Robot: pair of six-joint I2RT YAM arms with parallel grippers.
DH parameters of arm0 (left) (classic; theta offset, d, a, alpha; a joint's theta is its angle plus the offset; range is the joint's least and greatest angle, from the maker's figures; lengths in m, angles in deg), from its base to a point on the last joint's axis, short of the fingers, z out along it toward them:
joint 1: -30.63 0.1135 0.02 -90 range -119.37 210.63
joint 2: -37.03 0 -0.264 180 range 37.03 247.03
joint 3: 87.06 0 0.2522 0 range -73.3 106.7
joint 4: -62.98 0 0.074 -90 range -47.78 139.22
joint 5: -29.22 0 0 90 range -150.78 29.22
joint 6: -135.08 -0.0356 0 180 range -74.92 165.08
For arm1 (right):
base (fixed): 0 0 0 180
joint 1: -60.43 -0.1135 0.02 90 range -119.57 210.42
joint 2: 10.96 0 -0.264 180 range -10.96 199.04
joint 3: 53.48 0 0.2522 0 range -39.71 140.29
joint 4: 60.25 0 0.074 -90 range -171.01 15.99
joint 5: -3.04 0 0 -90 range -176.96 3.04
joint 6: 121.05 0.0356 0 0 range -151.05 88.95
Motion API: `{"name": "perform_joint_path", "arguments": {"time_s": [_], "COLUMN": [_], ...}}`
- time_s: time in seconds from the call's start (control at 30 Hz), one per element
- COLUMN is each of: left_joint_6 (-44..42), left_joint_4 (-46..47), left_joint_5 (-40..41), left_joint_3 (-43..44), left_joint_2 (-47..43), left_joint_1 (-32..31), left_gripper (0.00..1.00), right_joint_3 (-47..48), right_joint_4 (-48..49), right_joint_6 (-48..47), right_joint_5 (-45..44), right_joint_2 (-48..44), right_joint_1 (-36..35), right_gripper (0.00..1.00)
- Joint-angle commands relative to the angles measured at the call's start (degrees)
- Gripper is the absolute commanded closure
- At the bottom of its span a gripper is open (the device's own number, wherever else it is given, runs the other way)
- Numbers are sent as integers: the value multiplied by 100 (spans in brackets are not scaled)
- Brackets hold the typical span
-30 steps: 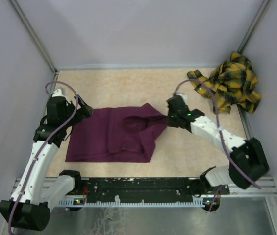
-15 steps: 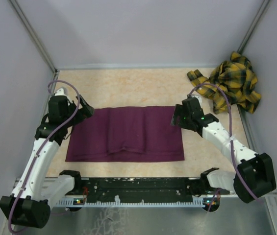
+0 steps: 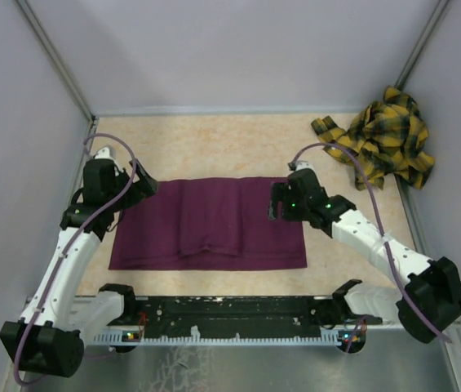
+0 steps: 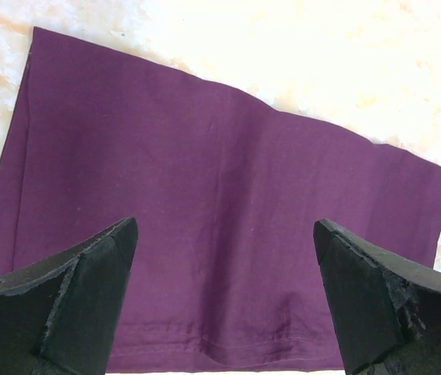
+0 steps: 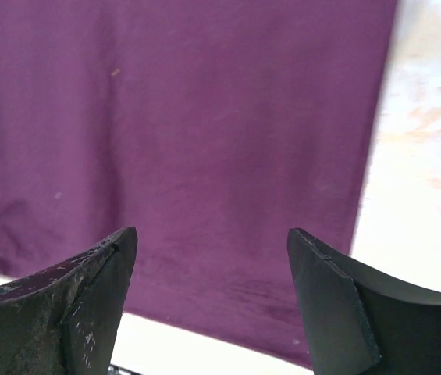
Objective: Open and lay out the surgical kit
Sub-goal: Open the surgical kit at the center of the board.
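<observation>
Left fingers and right fingers stand apart, empty, at opposite ends of the dark purple cloth wrap, flat near the front edge of the surface. We judge a deep pinch may gather every layer, dragging it unopened.

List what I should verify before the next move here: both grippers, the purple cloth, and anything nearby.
1. The left gripper open and empty: ok, at the left end of the purple cloth.
2. The right gripper open and empty: ok, above the cloth's right part.
3. Cloth flat on the table: ok.
4. Cloth fully unfolded: cannot tell; a fold or seam line runs along its near edge.
5. Kit contents exposed: not ok; only bare cloth shows.
6. The plaid cloth apart from it: ok, far right corner.
</observation>
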Motion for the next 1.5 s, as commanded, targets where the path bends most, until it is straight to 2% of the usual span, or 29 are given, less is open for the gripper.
{"name": "perform_joint_path", "arguments": {"time_s": [0.0,0.33,0.63,0.8,1.1,1.3,1.4,1.47], "left_joint_6": [-86,-60,-23,-10,-42,-67,-75,-67], "left_joint_4": [108,18,11,13,9,-6,-9,-9], "left_joint_5": [-232,-389,-411,-429,-410,-385,-376,-378], "left_joint_3": [24,-67,-130,-135,-85,-30,-15,-12], "left_joint_2": [28,13,49,70,114,150,151,157], "left_joint_1": [-16,-27,-23,-23,-23,-23,-23,-25], "left_gripper": [1,1,1,1,1,1,1,1], "right_joint_3": [88,-558,-1115,-1134,-872,-810,-788,-822], "right_joint_4": [389,1429,2646,3026,2827,2895,2824,2875], "right_joint_6": [-300,-1098,-1380,-1488,-1141,-1076,-967,-962], "right_joint_5": [-350,-1839,-2676,-2722,-3946,-4405,-4483,-4409], "right_joint_2": [105,63,486,1044,1985,2275,2253,2177], "right_joint_1": [-869,-3217,-4519,-4724,-4813,-4798,-4670,-4545], "right_gripper": [22,22,22,21,20,20,22,28]}}
